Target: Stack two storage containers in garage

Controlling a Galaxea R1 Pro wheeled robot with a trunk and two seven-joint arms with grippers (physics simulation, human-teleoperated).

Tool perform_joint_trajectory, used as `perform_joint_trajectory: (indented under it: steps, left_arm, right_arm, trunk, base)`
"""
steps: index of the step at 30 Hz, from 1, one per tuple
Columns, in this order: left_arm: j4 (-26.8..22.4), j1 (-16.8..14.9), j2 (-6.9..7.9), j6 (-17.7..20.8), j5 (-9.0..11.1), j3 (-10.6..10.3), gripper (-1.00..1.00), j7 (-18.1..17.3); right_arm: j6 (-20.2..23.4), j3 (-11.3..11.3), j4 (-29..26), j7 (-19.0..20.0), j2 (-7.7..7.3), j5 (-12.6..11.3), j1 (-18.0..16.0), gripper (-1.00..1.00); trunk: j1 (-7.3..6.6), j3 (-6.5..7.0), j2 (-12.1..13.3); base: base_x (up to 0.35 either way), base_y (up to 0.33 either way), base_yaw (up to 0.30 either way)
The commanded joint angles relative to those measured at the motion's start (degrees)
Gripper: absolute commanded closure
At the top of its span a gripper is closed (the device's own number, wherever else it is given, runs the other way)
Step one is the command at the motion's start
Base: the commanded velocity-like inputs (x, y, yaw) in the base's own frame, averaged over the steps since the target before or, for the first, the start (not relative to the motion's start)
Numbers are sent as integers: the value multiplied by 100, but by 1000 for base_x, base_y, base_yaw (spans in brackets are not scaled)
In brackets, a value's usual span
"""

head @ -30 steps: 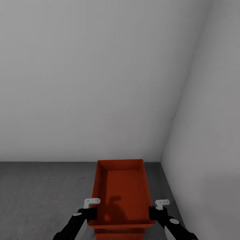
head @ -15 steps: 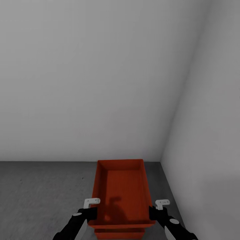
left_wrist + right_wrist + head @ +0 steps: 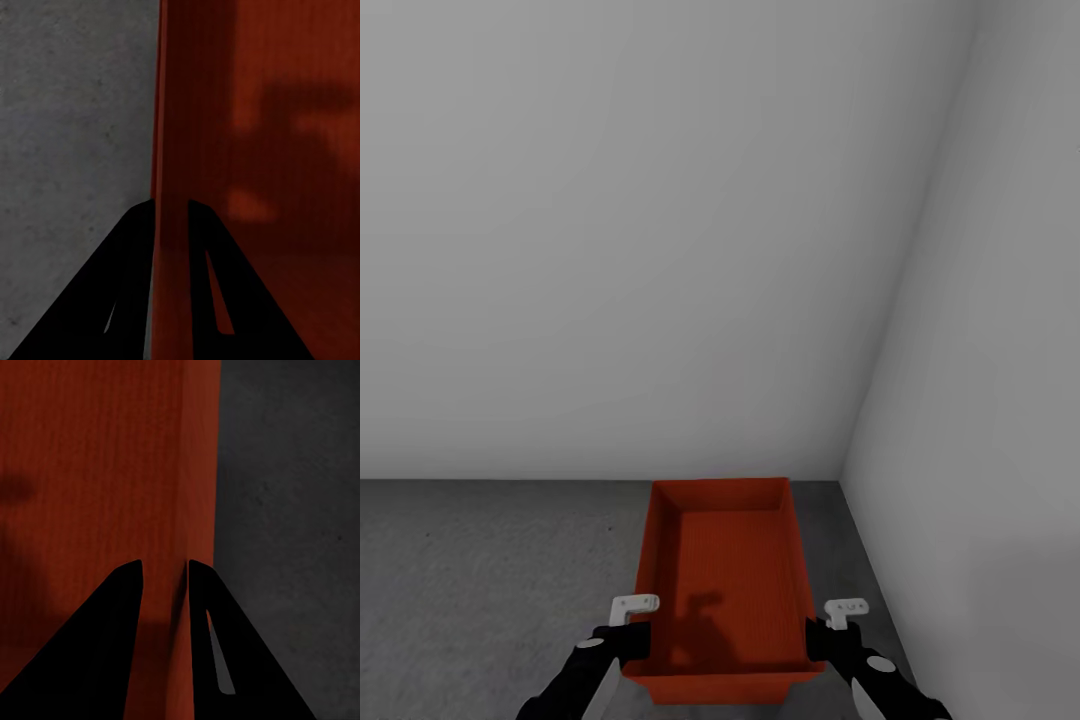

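An orange-red open-top storage container (image 3: 725, 570) sits low in the head view, over the dark grey concrete floor (image 3: 480, 580) of the garage corner. My left gripper (image 3: 628, 640) is shut on its left wall, my right gripper (image 3: 822, 640) on its right wall. In the left wrist view the black fingers (image 3: 127, 262) straddle the thin wall of the container (image 3: 262, 150). The right wrist view has the fingers (image 3: 112, 622) pinching the opposite wall of the container (image 3: 97, 472). Under the bin's near end a short orange face tapers down; I cannot tell whether it belongs to a second container.
White walls meet in a corner just right of the bin: the back wall (image 3: 640, 250) and the right wall (image 3: 980, 450). Concrete floor (image 3: 75, 112) stretches off to the left; a narrow strip of floor (image 3: 292, 510) lies between bin and right wall.
The view has shifted a little, so the wall-floor line sits slightly higher. The darker orange block under the bin's near end is now a shorter strip with grey floor below. Both grips are unchanged.
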Motion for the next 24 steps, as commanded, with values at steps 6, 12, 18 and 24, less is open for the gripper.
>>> perform_joint_trajectory:
  steps: [6,12,18,24]
  left_arm:
    - [-164,-4,10,44,-13,28,100,7]
    - [-164,-4,10,46,-17,28,100,-1]
    - [-164,-4,5,46,-19,28,100,4]
    - [-164,-4,2,46,-20,28,100,5]
  right_arm:
    - [-10,16,17,42,-37,5,0,100]
    - [-10,16,17,42,-41,6,0,100]
    - [-9,16,17,42,-38,5,0,100]
    - [-10,16,17,46,-42,6,0,100]
  trunk:
    - [0,-6,-3]
    - [0,-6,-3]
    - [66,-59,-123]
    - [175,-149,-324]
  base:
    - [0,0,0]
    - [0,0,0]
    - [0,0,0]
    - [0,0,0]
